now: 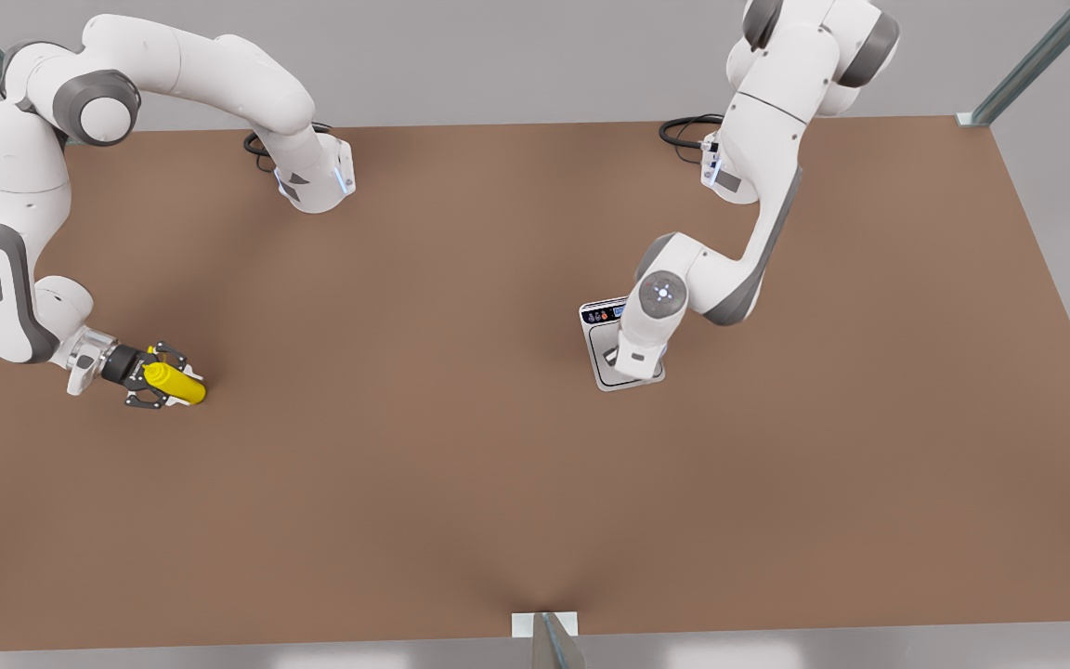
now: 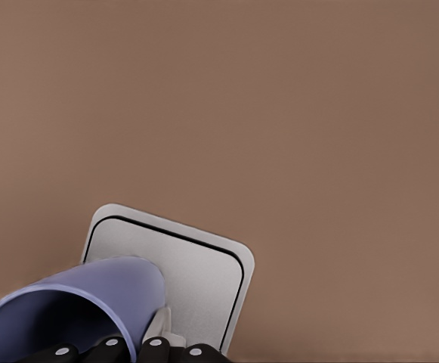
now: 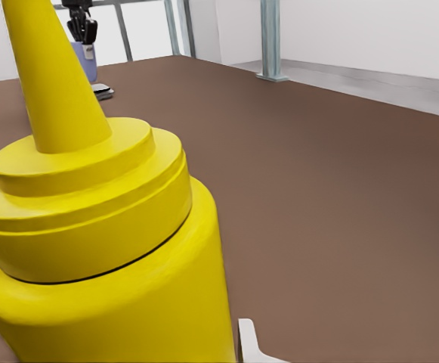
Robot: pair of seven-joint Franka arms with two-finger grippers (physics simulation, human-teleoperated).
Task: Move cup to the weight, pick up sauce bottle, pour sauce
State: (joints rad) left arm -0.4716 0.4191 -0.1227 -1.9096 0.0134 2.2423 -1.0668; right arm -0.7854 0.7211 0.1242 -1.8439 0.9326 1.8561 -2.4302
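The right gripper (image 1: 156,375), at about 8 o'clock on the brown table (image 1: 461,465) in the front view, is clamping the yellow sauce bottle (image 1: 176,383), its fingers closed around the body. In the right wrist view the bottle (image 3: 98,257) is standing close to the camera, nozzle pointing up and away. The left gripper (image 2: 128,354) is sitting over the scale (image 1: 602,348), at about 3 o'clock from the table's centre, and is pinching the rim of the lavender-blue cup (image 2: 75,310). The cup is upright above the scale's metal plate (image 2: 196,272); whether it is touching the plate cannot be told. Far off in the right wrist view, the cup (image 3: 85,60) is held over the scale.
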